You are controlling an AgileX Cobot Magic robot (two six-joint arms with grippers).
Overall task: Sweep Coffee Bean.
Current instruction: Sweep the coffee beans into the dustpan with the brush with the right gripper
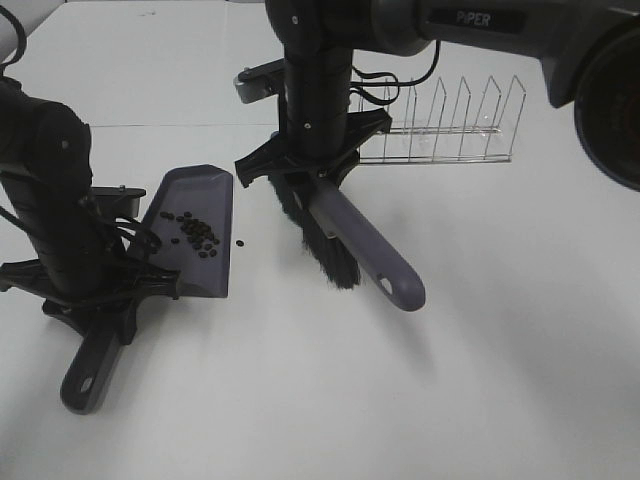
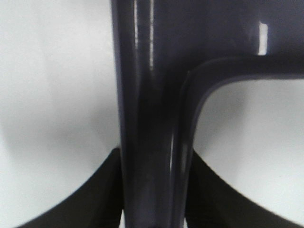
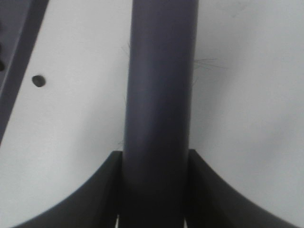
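Note:
Most of the coffee beans (image 1: pixel 197 232) lie in a cluster inside the grey dustpan (image 1: pixel 205 195), whose lip rests on the white table. One stray bean (image 1: pixel 240 241) sits on the table just past that lip and shows as a dark dot (image 3: pixel 39 80) in the right wrist view. My left gripper (image 1: pixel 105 295) is shut on the dustpan handle (image 2: pixel 152 114). The brush (image 1: pixel 325 250), with black bristles and a grey handle (image 3: pixel 159 95), stands right of the stray bean. My right gripper (image 1: pixel 312 178) is shut on its handle.
A clear wire dish rack (image 1: pixel 450 130) stands behind the right arm at the back. The dustpan's handle end (image 1: pixel 85 380) points toward the table's front left. White tabletop (image 1: pixel 450 380) spreads across the front and right.

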